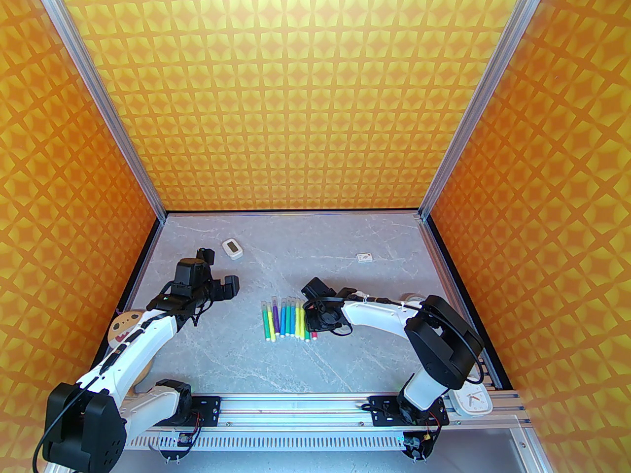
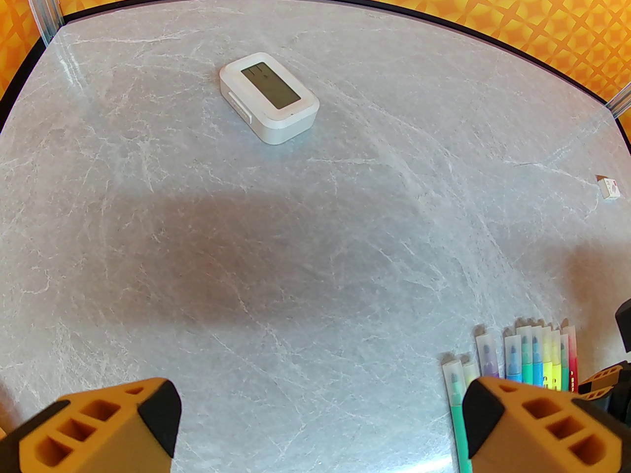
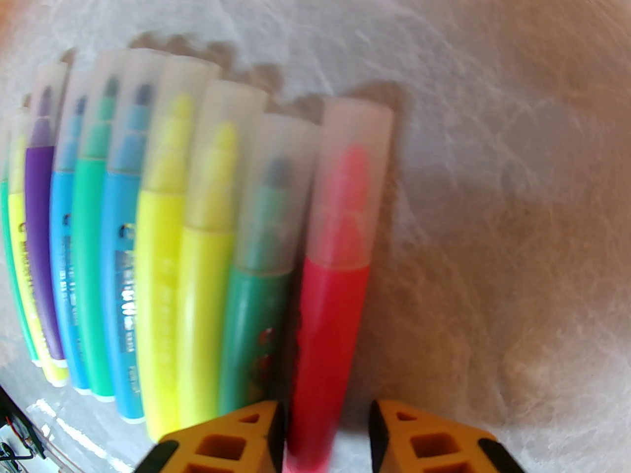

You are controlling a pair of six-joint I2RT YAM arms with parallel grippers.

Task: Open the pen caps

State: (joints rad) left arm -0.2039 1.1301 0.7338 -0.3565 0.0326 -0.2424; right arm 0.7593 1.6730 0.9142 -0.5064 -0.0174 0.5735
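Pens (image 1: 288,319), 1 row: all caps (image 3: 276,165) were on, 0 opened. R gripper (image 3: 325,412) straddled pink pen (image 3: 330,313) at row's right end, unclamped; L gripper (image 2: 320,402) spread wide, left of row.

Translucent whitish plastic tube pen caps (image 3: 350,185): frosted, smooth.
Coloured felt-tip pen barrels (image 3: 202,313): glossy, smooth plastic with printed lettering.
Grey marble-look table top (image 2: 315,244): smooth, faint sheen.
White rectangular plastic device (image 2: 268,97): matt casing, dull grey screen.
Silver metal base rail (image 1: 296,404): brushed, grooved.

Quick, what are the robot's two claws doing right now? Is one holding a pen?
Left gripper: open wide, holding nothing.
Right gripper: open, straddling the pink pen, with a gap on one side, not clamped yet.
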